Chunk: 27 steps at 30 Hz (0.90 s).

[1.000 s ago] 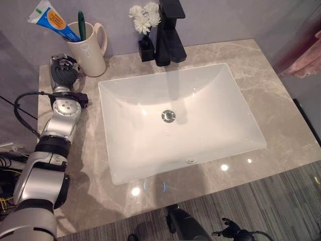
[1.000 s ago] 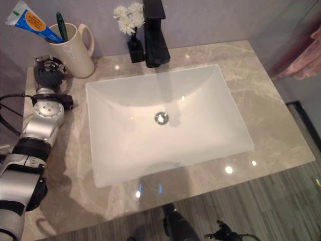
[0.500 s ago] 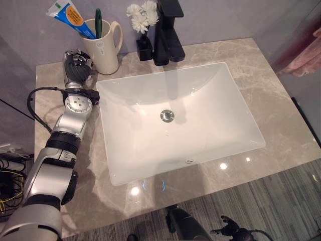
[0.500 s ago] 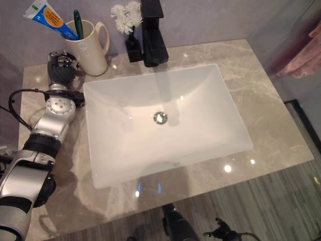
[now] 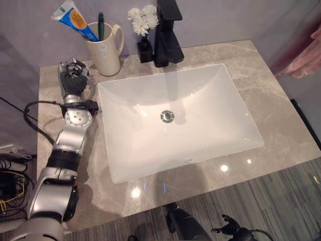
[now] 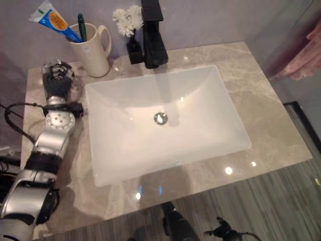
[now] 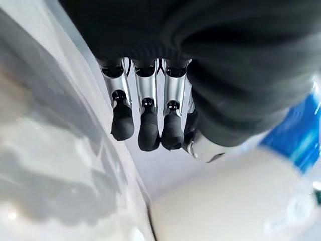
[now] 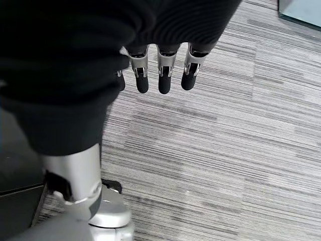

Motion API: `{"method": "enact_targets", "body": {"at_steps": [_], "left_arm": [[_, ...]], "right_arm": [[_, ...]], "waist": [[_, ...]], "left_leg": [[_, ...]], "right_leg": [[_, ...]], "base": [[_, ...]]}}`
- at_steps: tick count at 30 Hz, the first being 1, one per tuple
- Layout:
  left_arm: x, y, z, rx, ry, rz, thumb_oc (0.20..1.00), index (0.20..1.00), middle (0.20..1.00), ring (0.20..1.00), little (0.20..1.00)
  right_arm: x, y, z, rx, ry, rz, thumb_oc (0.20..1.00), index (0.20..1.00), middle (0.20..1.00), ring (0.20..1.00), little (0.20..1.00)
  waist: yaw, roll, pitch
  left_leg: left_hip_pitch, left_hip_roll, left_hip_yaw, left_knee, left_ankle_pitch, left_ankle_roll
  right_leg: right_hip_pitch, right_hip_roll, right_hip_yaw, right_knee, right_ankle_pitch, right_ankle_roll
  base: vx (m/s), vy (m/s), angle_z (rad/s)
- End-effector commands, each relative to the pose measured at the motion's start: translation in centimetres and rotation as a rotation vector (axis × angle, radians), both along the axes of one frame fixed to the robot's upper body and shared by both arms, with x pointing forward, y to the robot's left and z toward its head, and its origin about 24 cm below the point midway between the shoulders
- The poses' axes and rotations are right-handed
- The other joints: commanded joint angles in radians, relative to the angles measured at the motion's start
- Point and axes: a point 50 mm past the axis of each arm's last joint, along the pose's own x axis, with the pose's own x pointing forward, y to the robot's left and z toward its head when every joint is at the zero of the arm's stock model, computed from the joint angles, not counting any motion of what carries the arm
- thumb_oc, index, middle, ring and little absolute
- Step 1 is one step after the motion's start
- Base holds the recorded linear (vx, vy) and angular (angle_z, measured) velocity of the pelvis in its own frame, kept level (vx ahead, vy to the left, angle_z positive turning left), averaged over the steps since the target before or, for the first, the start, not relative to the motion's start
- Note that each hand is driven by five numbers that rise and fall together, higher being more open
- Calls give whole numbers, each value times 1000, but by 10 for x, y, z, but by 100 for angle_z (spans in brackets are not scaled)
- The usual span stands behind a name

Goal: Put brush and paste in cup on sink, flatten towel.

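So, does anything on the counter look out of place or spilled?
Nothing stands out. The toothpaste tube and the green toothbrush stand in the cup, upright at the counter's back. The sink basin is clean. The left hand hovers beside the cup, holding nothing.

A black faucet (image 5: 168, 32) stands upright on the marble counter (image 5: 281, 113) at the back wall. Just beside the faucet, on its left, a small black vase (image 5: 145, 50) holds white flowers (image 5: 143, 17). Well right of the faucet, pink cloth (image 5: 307, 55) hangs beyond the counter's edge, above striped grey floor (image 5: 261, 206).
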Motion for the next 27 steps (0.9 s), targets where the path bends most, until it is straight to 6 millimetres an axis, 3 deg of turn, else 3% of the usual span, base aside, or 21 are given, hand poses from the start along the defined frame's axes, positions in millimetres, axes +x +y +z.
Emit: {"method": "enact_targets", "body": {"at_steps": [1, 6, 10, 12, 15, 18, 19, 20, 21, 24, 26, 27], "left_arm": [[-17, 27, -12, 221, 65, 113, 200, 200, 200, 200, 200], [-72, 57, -46, 388, 179, 194, 200, 200, 200, 200, 200], [-107, 55, -67, 378, 235, 161, 200, 200, 200, 200, 200], [-111, 57, -71, 362, 252, 159, 200, 200, 200, 200, 200], [-114, 37, -89, 326, 314, 26, 200, 200, 200, 200, 200], [-114, 28, -115, 354, 461, -73, 200, 200, 200, 200, 200], [-113, 28, -115, 355, 461, -75, 200, 200, 200, 200, 200], [-115, 25, -126, 351, 521, -106, 200, 200, 200, 200, 200], [-129, 31, -157, 290, 670, -99, 200, 200, 200, 200, 200], [-147, 36, -182, 243, 802, -85, 200, 200, 200, 200, 200], [-178, 38, -231, 134, 1047, -56, 200, 200, 200, 200, 200], [-178, 38, -231, 133, 1047, -56, 222, 222, 222, 222, 222]], "right_arm": [[-8, -10, -1, -23, 23, -47, 1000, 1000, 1000, 1000, 1000], [-17, -13, -2, -28, 27, -89, 1000, 1000, 1000, 1000, 1000], [-29, -9, -6, -24, 70, -94, 1000, 1000, 1000, 1000, 1000], [-30, -8, -7, -22, 75, -88, 1000, 1000, 1000, 1000, 1000], [-22, -1, -7, -12, 52, -67, 1000, 1000, 1000, 1000, 1000], [-20, 7, -8, 5, 52, -38, 1000, 1000, 1000, 1000, 1000], [-20, 7, -8, 5, 52, -40, 1000, 1000, 1000, 1000, 1000], [-21, 8, -9, 9, 54, -40, 1000, 1000, 1000, 1000, 1000], [-23, 7, -9, 14, 50, -79, 1000, 1000, 1000, 1000, 1000], [-27, 5, -9, 19, 49, -129, 1000, 1000, 1000, 1000, 1000], [-37, 3, -11, 7, 85, -126, 1000, 1000, 1000, 1000, 1000], [-37, 3, -11, 6, 85, -126, 1000, 1000, 1000, 1000, 1000]], "waist": [[24, -43, 40], [73, -52, 31], [122, -59, 31], [127, -64, 31], [148, -79, 36], [152, -90, 50], [153, -90, 53], [154, -93, 58], [150, -96, 68], [146, -95, 80], [131, -94, 98], [132, -94, 99]], "left_leg": [[124, -57, -86, 6, 19, 17], [143, -73, -127, 6, 13, 34], [179, -95, -177, 6, -4, 62], [186, -100, -186, 6, -3, 66], [228, -120, -222, 6, -8, 88], [261, -135, -243, 6, -15, 106], [264, -136, -244, 6, -15, 107], [274, -141, -248, 6, -17, 113], [288, -156, -248, 7, -17, 128], [296, -170, -241, 9, -19, 142], [313, -196, -223, 14, -20, 158], [315, -196, -222, 14, -20, 159]], "right_leg": [[25, -72, -50, -26, 10, 127], [77, -108, -78, -29, 10, 138], [145, -149, -109, -28, 15, 153], [158, -159, -116, -28, 17, 156], [221, -193, -137, -18, 29, 171], [261, -212, -140, -1, 34, 180], [264, -212, -141, -1, 34, 181], [273, -217, -142, 8, 33, 181], [282, -227, -135, 31, 40, 185], [279, -235, -133, 57, 51, 190], [276, -255, -127, 82, 88, 202], [277, -255, -126, 81, 88, 203]], "base": [[-21, 53, 36], [-53, 63, 23], [-59, 106, 37], [-67, 111, 36], [-87, 141, 54], [-77, 98, 19], [-76, 97, 11], [-115, 128, 11], [-147, 161, 8], [-83, 109, -5], [-94, 176, -12], [-78, 194, -31]]}}
